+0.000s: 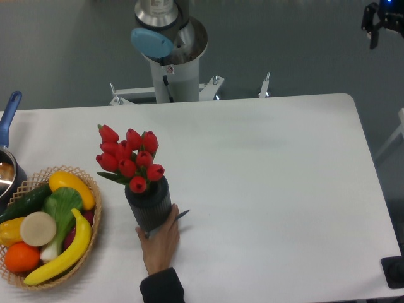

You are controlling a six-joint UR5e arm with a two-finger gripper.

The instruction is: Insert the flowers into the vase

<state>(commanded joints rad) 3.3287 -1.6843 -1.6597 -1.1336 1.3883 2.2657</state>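
The flowers (128, 158), a bunch of red tulip buds with green leaves, stand in the dark grey ribbed vase (149, 207) on the left half of the white table. A person's hand (159, 240) reaches in from the front edge and touches the vase's lower right side. My gripper (394, 19) hangs high in the top right corner, far from the vase and cut by the frame edge. Its one visible finger (371, 25) stands wide of the body, with nothing held.
A wicker basket (95, 218) of fruit and vegetables sits at the left front. A pot with a blue handle (9, 113) pokes in at the left edge. The arm's base (172, 57) stands behind the table. A dark object (394, 271) sits at the right front corner.
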